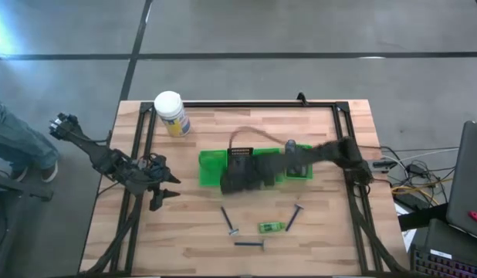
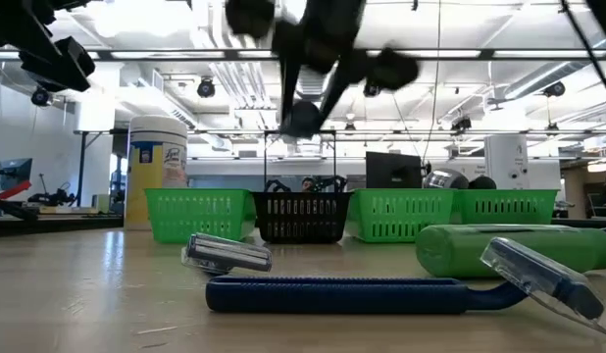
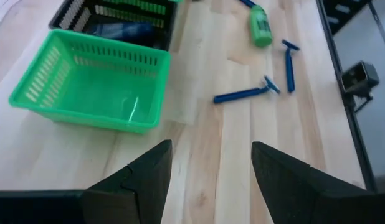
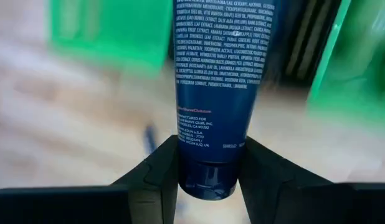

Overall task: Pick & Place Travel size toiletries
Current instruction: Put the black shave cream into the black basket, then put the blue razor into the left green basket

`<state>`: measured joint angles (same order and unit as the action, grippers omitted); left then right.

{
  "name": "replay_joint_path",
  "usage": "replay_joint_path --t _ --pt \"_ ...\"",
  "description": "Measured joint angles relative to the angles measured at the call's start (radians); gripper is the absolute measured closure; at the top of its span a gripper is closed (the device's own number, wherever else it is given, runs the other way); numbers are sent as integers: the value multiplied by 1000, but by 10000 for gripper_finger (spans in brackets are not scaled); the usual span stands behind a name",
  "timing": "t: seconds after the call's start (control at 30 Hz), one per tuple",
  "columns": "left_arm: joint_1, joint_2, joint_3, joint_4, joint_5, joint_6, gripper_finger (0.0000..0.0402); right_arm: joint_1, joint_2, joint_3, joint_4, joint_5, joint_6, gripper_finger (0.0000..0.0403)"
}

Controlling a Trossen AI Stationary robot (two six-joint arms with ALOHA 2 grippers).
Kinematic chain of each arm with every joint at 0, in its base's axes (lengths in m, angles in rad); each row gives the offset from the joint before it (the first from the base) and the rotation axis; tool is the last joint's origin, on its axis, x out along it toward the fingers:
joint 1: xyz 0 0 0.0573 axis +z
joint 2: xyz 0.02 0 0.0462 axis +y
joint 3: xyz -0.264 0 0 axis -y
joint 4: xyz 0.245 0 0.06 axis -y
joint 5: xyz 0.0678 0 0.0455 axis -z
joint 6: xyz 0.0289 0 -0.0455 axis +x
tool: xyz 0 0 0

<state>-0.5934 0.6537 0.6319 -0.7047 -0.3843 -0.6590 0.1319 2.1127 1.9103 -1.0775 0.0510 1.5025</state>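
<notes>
While my right arm sweeps across the row of baskets at the table's middle, the wooden table (image 1: 316, 239) lies wide under me, a green basket (image 1: 211, 168) at the row's left end and a black basket (image 1: 240, 161) next to it. A white jar (image 1: 170, 114) with a yellow label stands well apart, near the far left corner.

My right gripper (image 4: 208, 163) is clamped on the cap end of a dark blue tube (image 4: 220, 74), fingers pressing both sides of it, and it hangs above the baskets. My left gripper (image 3: 211, 171) waits at the table's left edge with its fingers half open and nothing between them.

Three razors (image 1: 229, 221) and a small green bottle (image 1: 271, 227) lie loose on the wood nearer the front edge, apart from the baskets.

As I judge it, the risks are these: I hold the tube only by its narrow end, so a fast swing could make it pivot or slip out. If I let go off-centre, it may strike a basket rim and fall onto the table instead of dropping in.

Fine white print covers the tube, an ingredients list repeating "EXTRACT"; lower down I make out "MANUFACTURED FOR" in white. The brand name I cannot read, nor the jar's label.
</notes>
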Motion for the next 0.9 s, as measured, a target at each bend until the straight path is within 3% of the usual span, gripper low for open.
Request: replay_joint_path --t 0.17,0.4,0.53,0.67,0.9 --pt "0 5 0 1 -11 -67 177 -131 32 -52 16 -60 -151 227" --pt "0 15 0 1 14 -58 177 -150 22 -51 34 -68 -233 139" --pt "0 43 0 18 90 100 177 -97 -4 -28 25 -44 -264 105" --pt "0 138 -2 150 208 387 177 19 -29 -25 -53 -39 -261 85" --pt "53 407 -6 430 359 766 177 198 -37 -39 -245 -67 50 78"
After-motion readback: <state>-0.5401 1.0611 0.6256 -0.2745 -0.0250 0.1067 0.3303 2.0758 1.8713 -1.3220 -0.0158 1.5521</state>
